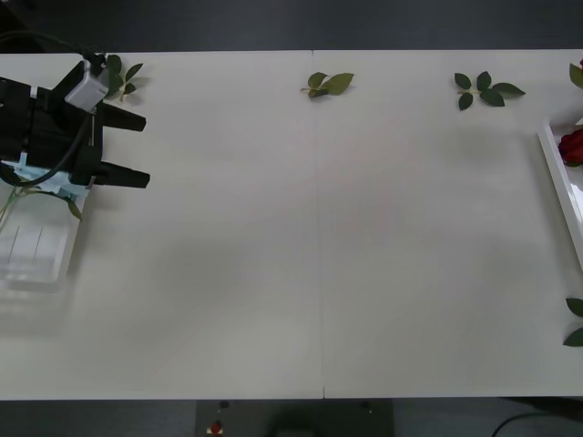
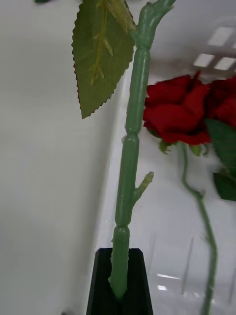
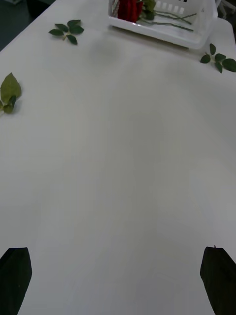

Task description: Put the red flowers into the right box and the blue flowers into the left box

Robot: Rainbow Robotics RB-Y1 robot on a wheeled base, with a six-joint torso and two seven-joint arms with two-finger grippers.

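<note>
In the front view, the left gripper (image 1: 137, 150) is seen at the far left of the white worktop (image 1: 319, 255), above the left box (image 1: 41, 250). Its two black fingers (image 1: 123, 175) are spread apart and nothing is held between them. A trace of pale blue (image 1: 36, 177) is glimpsed under the arm at the box's rim, too hidden to be named with certainty. The right box (image 1: 557, 177) is cut by the right edge of the view, and a red bloom of the red flowers (image 1: 572, 146) is seen inside it. Loose leaf sprigs (image 1: 330, 84) are scattered along the far side of the worktop and at its right edge.

In the right wrist view, the right gripper (image 2: 119, 283) is shown with its black fingers clenched on the green stem (image 2: 129, 162) of a red flower, which rises straight up out of the grip. A toothed leaf (image 2: 101, 54) is borne near the stem's upper end. Behind the stem, red blooms are seen lying on the white floor of the right box, with another thin stem beside them.

In the left wrist view, the left gripper's fingers are seen released, one at each lower corner, over bare worktop. The right box is seen well apart at the far end, with red blooms and stems lying inside it. Leaf sprigs lie on the worktop near it and to one side.
</note>
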